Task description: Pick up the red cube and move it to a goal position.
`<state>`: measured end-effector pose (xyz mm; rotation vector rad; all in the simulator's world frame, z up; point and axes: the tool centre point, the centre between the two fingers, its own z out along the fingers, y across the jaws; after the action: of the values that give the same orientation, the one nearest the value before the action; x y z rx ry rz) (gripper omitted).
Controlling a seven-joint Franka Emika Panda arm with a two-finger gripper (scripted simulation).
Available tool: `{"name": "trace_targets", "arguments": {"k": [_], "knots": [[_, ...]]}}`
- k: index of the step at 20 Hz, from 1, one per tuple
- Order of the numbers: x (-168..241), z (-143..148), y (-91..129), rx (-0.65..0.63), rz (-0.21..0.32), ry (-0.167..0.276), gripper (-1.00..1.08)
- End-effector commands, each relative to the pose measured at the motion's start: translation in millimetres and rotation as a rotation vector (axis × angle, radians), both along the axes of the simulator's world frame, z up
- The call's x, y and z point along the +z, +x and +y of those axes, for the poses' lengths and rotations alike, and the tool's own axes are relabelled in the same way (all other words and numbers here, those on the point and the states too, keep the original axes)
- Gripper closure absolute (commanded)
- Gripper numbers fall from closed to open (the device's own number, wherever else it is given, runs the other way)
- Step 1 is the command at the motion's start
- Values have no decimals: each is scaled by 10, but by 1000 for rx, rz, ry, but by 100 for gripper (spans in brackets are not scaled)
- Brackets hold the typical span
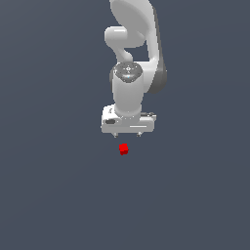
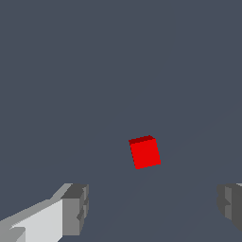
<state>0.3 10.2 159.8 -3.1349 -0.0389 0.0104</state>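
Note:
A tiny bright red cube (image 1: 123, 149) rests on the dark grey floor, just below the white gripper (image 1: 127, 134) in the exterior view. The gripper points down from the white arm, and only the short tips of its fingers show under the hand. In the wrist view the red cube (image 2: 145, 152) lies on the floor ahead of the gap between the two grey fingertips (image 2: 75, 208). The gripper (image 2: 153, 208) is open, its fingers spread far wider than the cube. Nothing is held and nothing touches the cube.
The white arm (image 1: 134, 53) rises behind the gripper toward the top of the exterior view. A plain dark grey floor (image 1: 49, 195) surrounds the cube on every side. No goal marker shows.

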Motion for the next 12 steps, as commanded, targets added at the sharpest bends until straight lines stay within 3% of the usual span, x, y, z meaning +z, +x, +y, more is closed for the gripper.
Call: {"name": "trace_targets", "arguments": {"k": [1, 12], "knots": [[0, 0, 0, 0, 0, 0, -92], [-396, -45, -32, 65, -2, -1, -92]]}}
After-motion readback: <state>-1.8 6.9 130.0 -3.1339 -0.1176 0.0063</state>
